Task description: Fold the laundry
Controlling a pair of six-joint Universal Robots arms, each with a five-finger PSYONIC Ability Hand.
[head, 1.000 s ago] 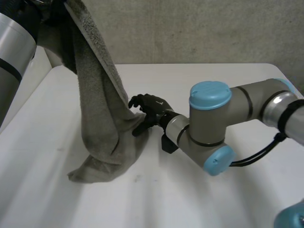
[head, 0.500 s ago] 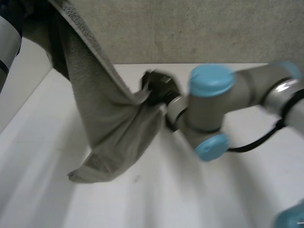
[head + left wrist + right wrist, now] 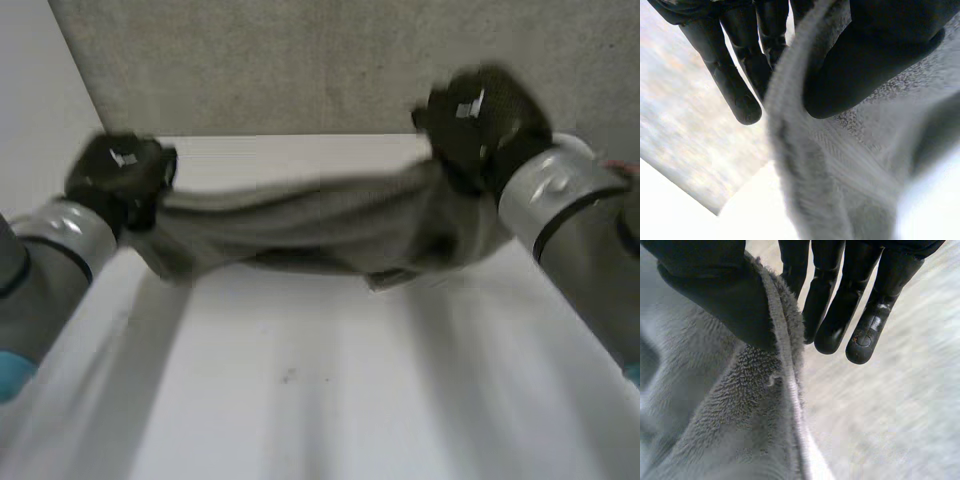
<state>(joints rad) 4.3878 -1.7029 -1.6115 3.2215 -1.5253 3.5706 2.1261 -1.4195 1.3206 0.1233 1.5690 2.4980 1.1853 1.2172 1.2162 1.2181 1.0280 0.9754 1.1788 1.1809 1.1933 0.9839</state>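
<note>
Towel [image 3: 320, 225]: grey, stretched above table [image 3: 330, 400] btw both hands. L hand [image 3: 120, 172] pinches one end, R hand [image 3: 478, 118] the other. Tip: even tension, lower flat w/o twist.

Both ends of the grey terry towel [image 3: 320, 222] hide inside the black left hand [image 3: 120, 172] and right hand [image 3: 480, 118]. It screens some white table [image 3: 300, 400].

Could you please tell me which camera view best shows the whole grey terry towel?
The head view: the grey terry towel hangs stretched between the left robot hand and the right robot hand, so its full span shows. Each wrist view shows a close stretch of its edge pinched between thumb and fingers.
</note>
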